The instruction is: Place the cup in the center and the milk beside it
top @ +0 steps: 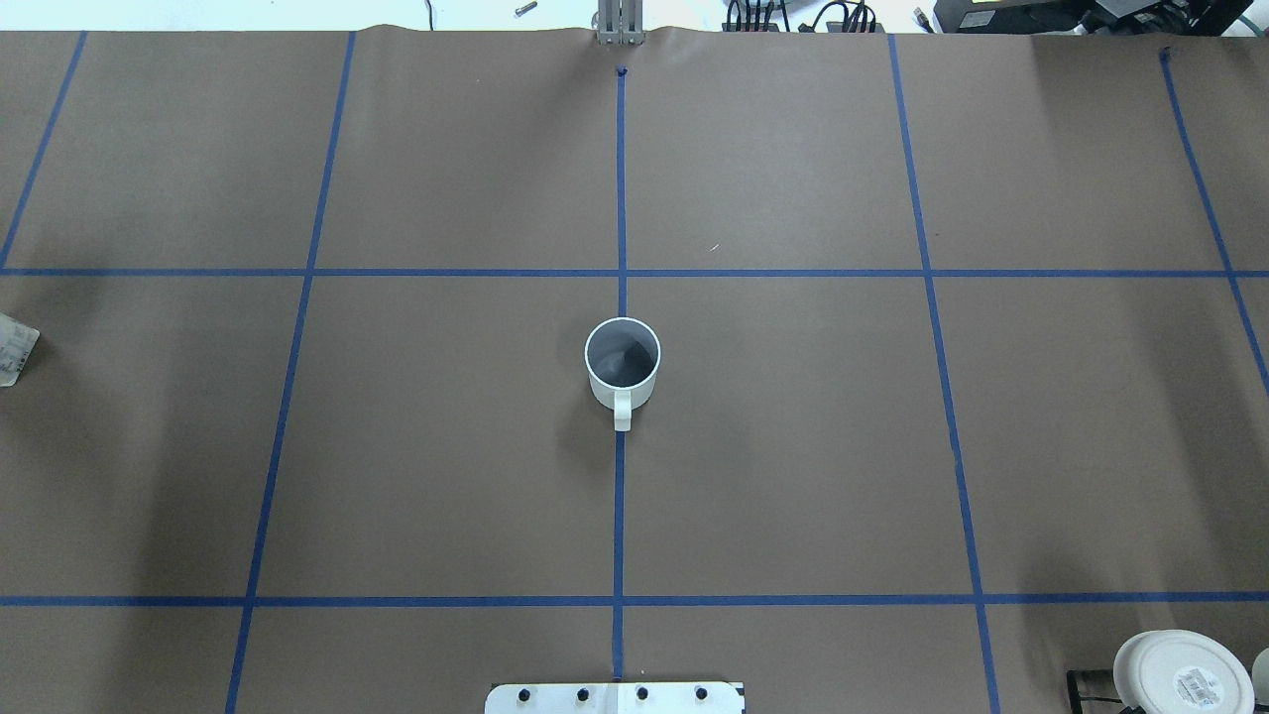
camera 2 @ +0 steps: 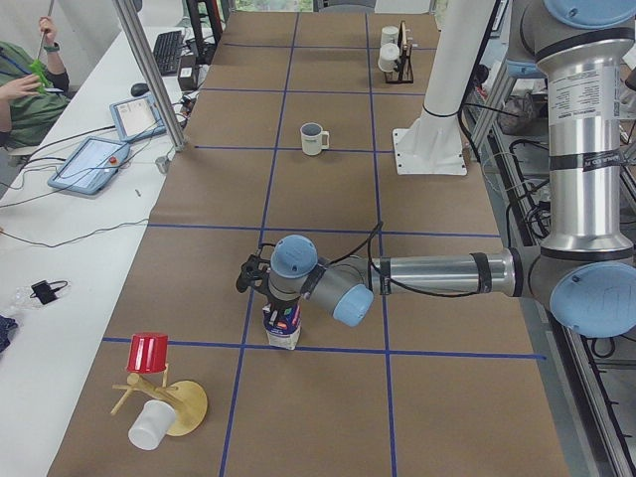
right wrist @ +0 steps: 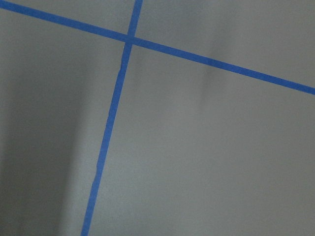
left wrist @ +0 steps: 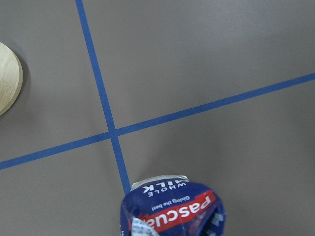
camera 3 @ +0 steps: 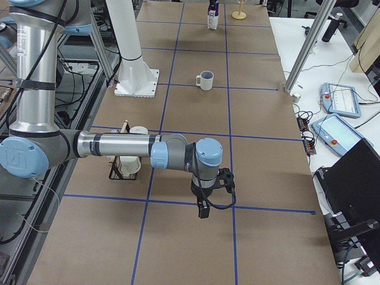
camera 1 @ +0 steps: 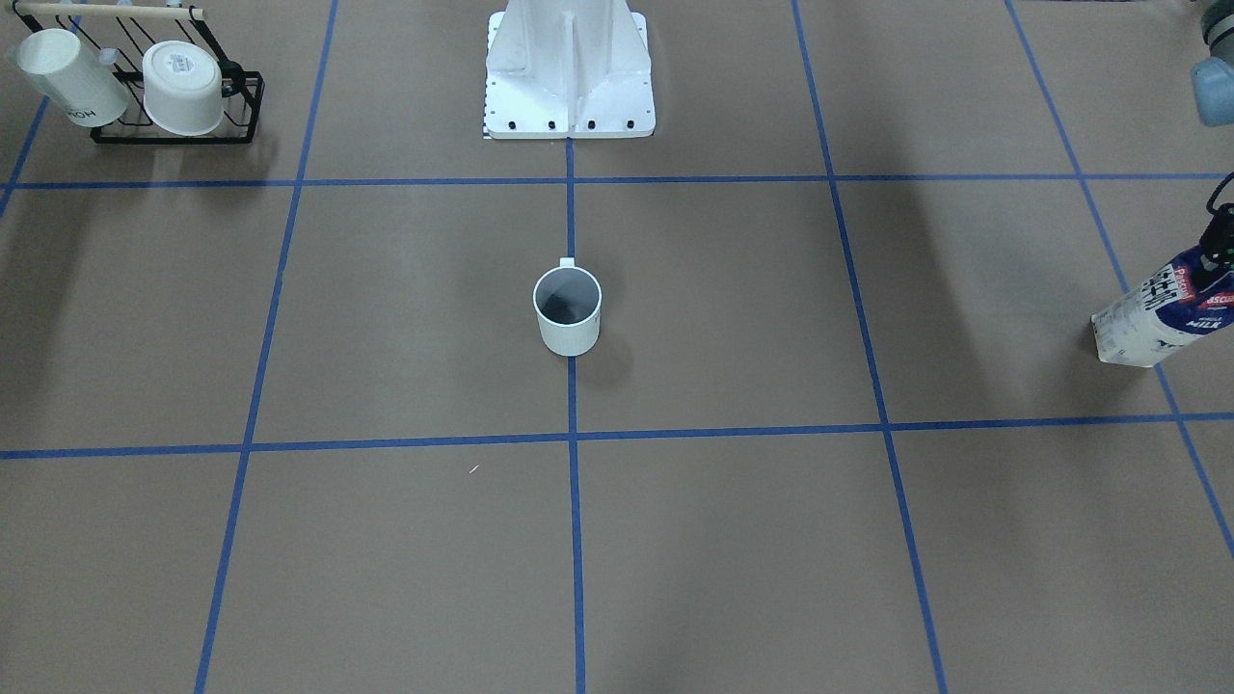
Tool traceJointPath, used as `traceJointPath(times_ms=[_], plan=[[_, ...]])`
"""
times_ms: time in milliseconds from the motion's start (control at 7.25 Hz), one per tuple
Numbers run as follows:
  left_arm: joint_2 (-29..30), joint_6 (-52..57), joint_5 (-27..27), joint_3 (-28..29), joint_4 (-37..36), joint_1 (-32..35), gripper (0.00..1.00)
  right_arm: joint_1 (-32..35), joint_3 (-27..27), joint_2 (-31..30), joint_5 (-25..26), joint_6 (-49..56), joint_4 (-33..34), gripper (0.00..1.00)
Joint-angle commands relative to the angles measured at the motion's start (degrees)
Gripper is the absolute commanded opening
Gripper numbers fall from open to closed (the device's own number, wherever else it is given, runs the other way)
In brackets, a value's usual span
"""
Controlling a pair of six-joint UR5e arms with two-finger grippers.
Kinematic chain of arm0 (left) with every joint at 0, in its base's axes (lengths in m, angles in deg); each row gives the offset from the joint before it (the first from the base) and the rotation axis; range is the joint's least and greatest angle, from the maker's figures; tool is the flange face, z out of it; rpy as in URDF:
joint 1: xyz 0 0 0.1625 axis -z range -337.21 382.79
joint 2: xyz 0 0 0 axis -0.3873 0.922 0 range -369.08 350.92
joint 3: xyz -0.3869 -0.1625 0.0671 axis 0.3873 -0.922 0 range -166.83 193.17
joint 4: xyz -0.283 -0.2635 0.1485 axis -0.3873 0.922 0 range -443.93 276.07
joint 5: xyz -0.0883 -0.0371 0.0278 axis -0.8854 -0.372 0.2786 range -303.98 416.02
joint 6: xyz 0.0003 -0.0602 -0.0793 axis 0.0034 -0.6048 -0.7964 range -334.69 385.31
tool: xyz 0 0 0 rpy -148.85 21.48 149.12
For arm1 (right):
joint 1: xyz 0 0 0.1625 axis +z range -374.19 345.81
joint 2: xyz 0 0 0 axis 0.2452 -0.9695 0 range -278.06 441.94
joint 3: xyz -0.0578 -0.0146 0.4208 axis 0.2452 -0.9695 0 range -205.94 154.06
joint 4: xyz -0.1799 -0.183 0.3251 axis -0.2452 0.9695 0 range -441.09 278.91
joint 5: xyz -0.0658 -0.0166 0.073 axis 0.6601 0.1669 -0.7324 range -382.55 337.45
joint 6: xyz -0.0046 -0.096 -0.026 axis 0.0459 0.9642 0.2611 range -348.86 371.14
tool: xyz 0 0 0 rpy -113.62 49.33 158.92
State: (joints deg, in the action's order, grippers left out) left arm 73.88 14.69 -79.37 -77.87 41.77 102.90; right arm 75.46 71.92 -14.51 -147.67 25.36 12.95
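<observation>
Two squares of brown paper meet at the center (top: 773, 436) of the counter (top: 446, 446), and your cup (top: 623, 362) stands upright there, right on the blue tape line (top: 619, 516), handle toward the robot's white pedestal (camera 1: 569, 77). The milk (camera 1: 1162, 313) is well apart from it, out at the robot's left end, just beside a tape crossing. The left end effector (camera 1: 1220, 239) sits at the carton's top, though I cannot tell whether it grips or merely hovers. The right end effector (camera 3: 203, 208) hangs over bare paper at the other end; it is wide open. Near it, a black wire rack (camera 1: 178, 130) holds two white mugs. By the milk, a wooden stand (camera 2: 174, 402) carries a red cup (camera 2: 149, 353). Along the far side you have a white bench (camera 2: 60, 229) with tablets (camera 2: 94, 164).
</observation>
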Motion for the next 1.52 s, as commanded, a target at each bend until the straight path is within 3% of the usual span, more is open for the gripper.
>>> traceJointPath(times_ms=[0,276,552,690,966,1103,1241,1379], plan=[[0.44,-0.27,-0.05,-0.36,0.43,0.04,0.00,0.00,-0.04,0.12,0.05,-0.07,0.00,1.00],[0.27,-0.54,-0.58,-4.11,-1.14,0.48,0.00,0.00,0.05,0.12,-0.04,-0.07,0.00,1.00],[0.70,-11.46,-0.05,-12.97,-7.80,0.31,0.00,0.00,-0.04,0.12,-0.04,-0.07,0.00,1.00],[2.62,-18.14,0.12,-15.19,-7.83,-1.09,0.00,0.00,-0.04,0.12,-0.04,-0.07,0.00,1.00],[5.87,-33.42,5.27,-19.59,-8.44,-10.98,0.00,0.00,0.05,-0.05,-0.04,-0.07,0.00,1.00],[10.07,-38.63,6.53,-21.61,-12.71,-15.12,0.00,0.00,-0.04,-0.05,-0.04,0.02,0.00,1.00],[18.20,-43.12,6.80,-23.11,-20.41,-18.91,0.00,0.00,-0.39,-0.05,-0.04,0.02,0.00,1.00],[25.51,-47.25,10.81,-23.21,-27.27,-24.60,0.00,0.00,-0.39,-0.05,-0.04,0.02,0.00,1.00]])
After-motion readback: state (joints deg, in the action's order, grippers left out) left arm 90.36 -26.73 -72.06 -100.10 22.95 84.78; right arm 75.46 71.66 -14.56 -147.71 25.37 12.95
